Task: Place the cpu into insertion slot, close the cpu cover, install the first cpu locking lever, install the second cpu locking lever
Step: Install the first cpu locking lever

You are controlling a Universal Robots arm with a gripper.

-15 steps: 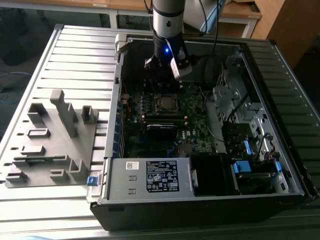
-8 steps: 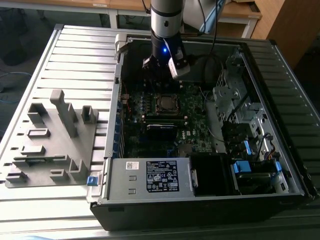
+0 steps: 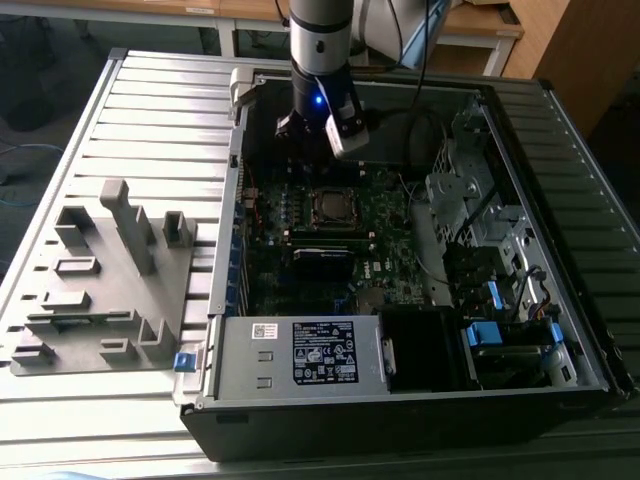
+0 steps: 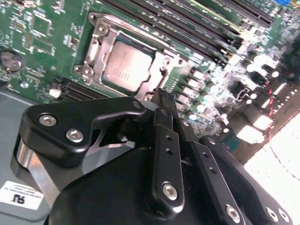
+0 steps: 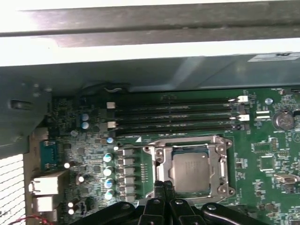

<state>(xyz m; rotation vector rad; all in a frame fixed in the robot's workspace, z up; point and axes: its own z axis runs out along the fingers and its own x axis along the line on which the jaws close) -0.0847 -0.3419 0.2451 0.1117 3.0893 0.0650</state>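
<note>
Gripper [image 5: 164, 186] jaws look closed tip to tip on my feed, holding nothing, poised over the insertion slot [image 4: 84, 71] at its edge away from the memory slots [image 5: 178, 117]. I see the cpu [image 5: 191, 171] seated flat there, metal top up, its square edges parallel to those long slots. The cpu cover [image 5: 159, 158] lies down around it.

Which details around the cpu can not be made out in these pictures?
1. First wrist view: the pincer hides the near edge of the cpu cover, so its latching cannot be judged.
2. Second wrist view: the pincer hides one cover corner.
3. Exterior view: the cpu is too small for detail.
</note>
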